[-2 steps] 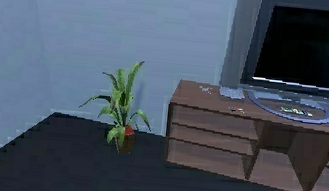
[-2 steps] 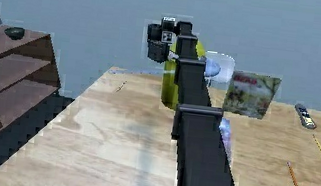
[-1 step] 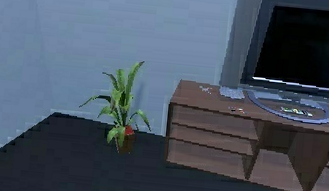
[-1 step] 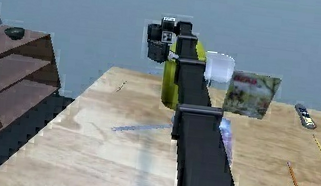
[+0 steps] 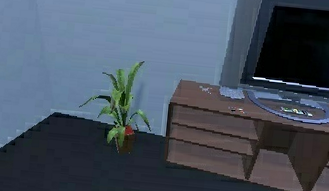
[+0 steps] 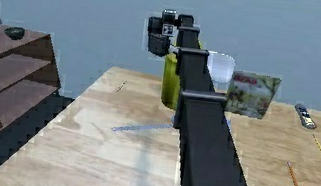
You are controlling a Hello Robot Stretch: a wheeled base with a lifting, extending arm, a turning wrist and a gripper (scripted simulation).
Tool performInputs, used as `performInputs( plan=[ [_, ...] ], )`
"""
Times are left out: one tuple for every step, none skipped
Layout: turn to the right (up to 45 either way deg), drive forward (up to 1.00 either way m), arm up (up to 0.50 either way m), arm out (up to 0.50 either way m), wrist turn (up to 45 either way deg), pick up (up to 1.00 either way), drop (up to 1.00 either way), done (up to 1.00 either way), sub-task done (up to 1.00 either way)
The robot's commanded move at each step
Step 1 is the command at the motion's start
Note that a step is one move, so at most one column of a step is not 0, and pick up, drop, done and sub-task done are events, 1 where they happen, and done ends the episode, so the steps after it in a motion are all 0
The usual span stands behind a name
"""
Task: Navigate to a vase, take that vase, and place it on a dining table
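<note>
The dark square arm (image 6: 202,121) is extending over the light wooden desk (image 6: 72,146). The yellow-green upright vase (image 6: 170,82) is standing on that desk, near the claw (image 6: 158,35) and beside a clear cup (image 6: 222,66). I cannot tell the claw's spread or whether it is holding anything.

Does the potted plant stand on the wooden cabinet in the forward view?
No, the potted plant stands on the dark floor, left of the wooden cabinet.

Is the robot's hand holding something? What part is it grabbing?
It cannot be told. The gripper sits at a yellow-green thing that stands on the wooden table, so no hold shows clearly.
</note>
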Motion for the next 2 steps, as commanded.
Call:
performInputs(
  plan=[
    [0.0, 0.00, 0.00, -0.08, 0.0, 0.00, 0.00, 0.00, 0.00],
    [0.0, 0.00, 0.00, 0.00, 0.0, 0.00, 0.00, 1.00, 0.00]
  ],
)
